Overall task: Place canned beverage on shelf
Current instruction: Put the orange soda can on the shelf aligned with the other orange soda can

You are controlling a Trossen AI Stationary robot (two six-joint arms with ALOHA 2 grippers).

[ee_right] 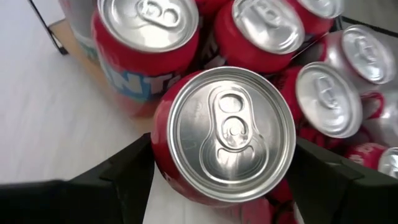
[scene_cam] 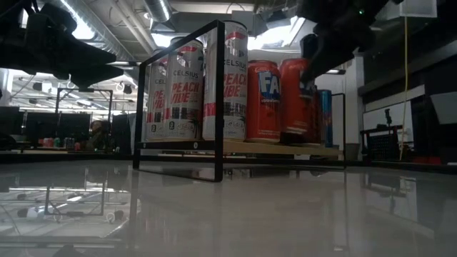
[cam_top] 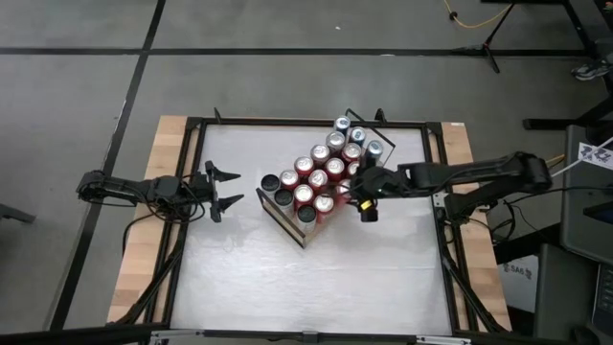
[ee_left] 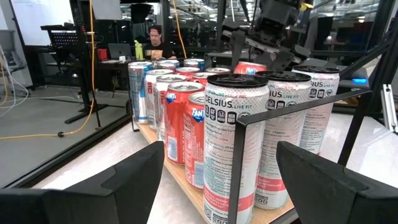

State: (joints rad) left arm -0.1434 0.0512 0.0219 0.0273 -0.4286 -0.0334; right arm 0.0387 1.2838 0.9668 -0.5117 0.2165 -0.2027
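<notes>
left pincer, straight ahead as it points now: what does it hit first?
Likely the shelf's black wire end rail, then the Celsius can just behind it. The left pincer is open and aimed at that end; depth is uncertain.

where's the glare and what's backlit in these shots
Low view: ceiling lights reflect off the glossy table, and the arms overhead are dark silhouettes. Right wrist view: soft sheen on the red can top. High view: evenly lit.

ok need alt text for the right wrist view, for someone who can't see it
Looking straight down on the silver top of a red can, which sits between the right claw's two dark fingers, one on each side. More red cans with silver lids crowd close behind it, with bare white table to one side.
</notes>
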